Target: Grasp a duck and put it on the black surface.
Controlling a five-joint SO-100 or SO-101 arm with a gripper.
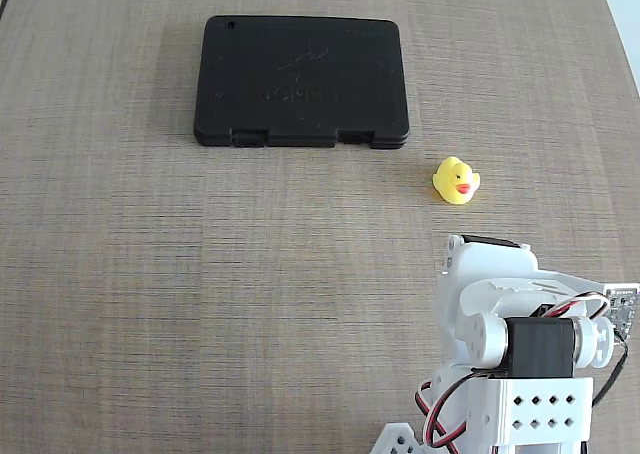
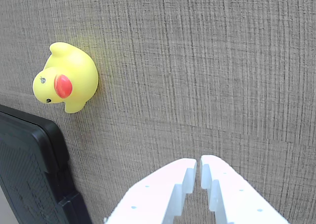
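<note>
A tiny yellow duck (image 1: 456, 181) with an orange-red beak sits on the wood-grain table, right of and a little nearer than the black case (image 1: 301, 81), apart from it. In the wrist view the duck (image 2: 66, 78) is at upper left and a corner of the black case (image 2: 34, 174) at lower left. My white gripper (image 2: 198, 166) enters from the bottom edge, shut and empty, with its fingertips almost touching, above bare table to the right of the duck. In the fixed view the arm's white body (image 1: 520, 344) is at bottom right; the fingertips are hidden there.
The table's (image 1: 150, 274) right edge curves in at the top right corner of the fixed view. Red, black and white cables hang at the arm's base.
</note>
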